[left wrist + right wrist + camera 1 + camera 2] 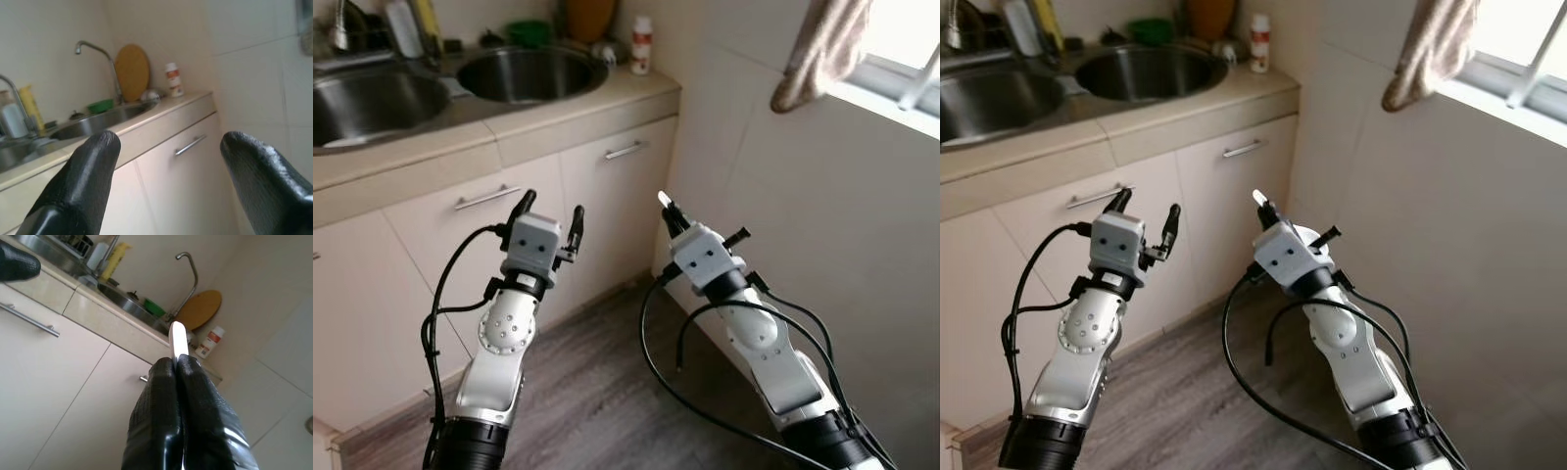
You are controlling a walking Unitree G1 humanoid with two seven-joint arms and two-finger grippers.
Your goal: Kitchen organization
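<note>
Right now I am holding both arms up in front of a beige counter (558, 116) with two steel sink basins set into it: a rounded one (372, 103) on my left and a round one (530, 71) nearer the corner. My left gripper (548, 217) is hanging with its two fingers spread wide apart and nothing between them. My right gripper (669, 211) is pinching its fingers (161, 406) tight on one thin white strip (178, 340), whose tip is poking out past the fingertips; I cannot tell what the strip is. Below the counter edge, cabinet fronts are carrying two bar handles (487, 198), (625, 150). By the round basin one red-and-white bottle (641, 44) is standing upright, with one round wooden board (132, 72) leaning on the wall, one green bowl (100, 105) and two faucets (98, 51) behind. Open wood floor (597, 392) is lying between me and the cabinets, and a tiled wall (822, 225) is closing in just beside my right arm, where one cloth (822, 49) is hanging by the window sill. Both basins are looking bare from here.
</note>
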